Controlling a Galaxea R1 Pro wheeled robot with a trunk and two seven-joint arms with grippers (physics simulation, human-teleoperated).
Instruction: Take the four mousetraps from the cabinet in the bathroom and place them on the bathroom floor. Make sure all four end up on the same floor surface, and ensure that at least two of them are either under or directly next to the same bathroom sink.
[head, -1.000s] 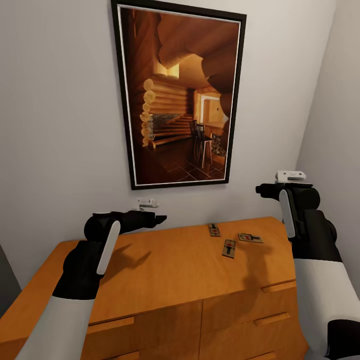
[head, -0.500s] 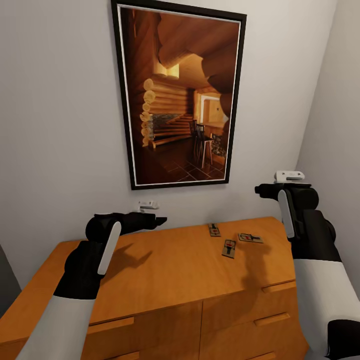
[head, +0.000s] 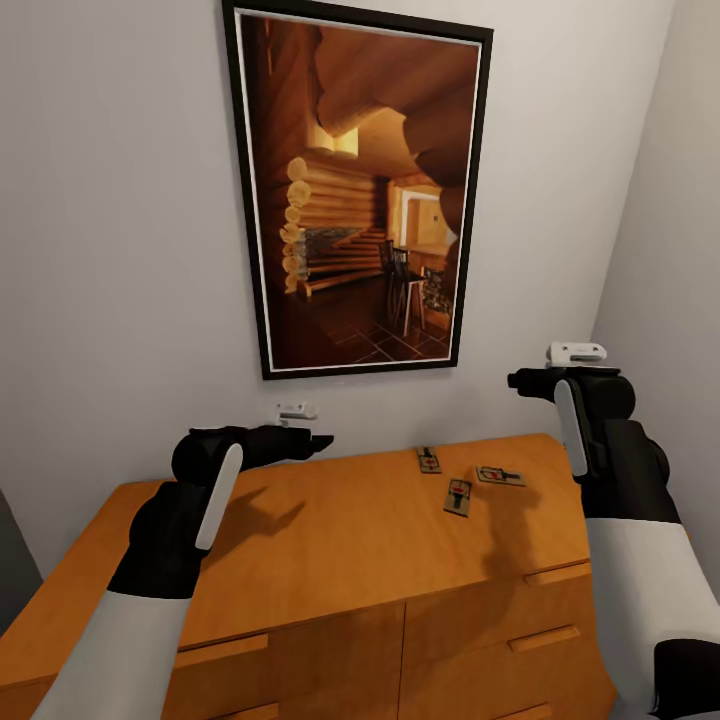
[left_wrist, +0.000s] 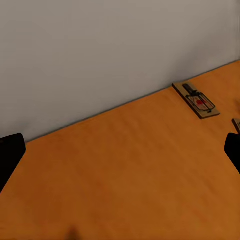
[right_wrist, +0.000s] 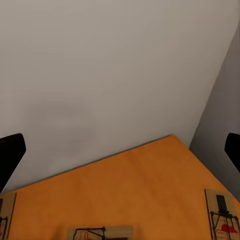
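A grey wall (head: 120, 250) with a large framed picture (head: 360, 190) rises behind the cabinet (head: 330, 560), whose flat orange top carries four traps (head: 458, 496) lying close together near its right rear corner. The left hand (head: 318, 439) hovers over the top's left rear part and the right hand (head: 518, 379) hangs above the right edge, well over the traps. Both hold nothing, their fingers spread wide apart in the wrist views.
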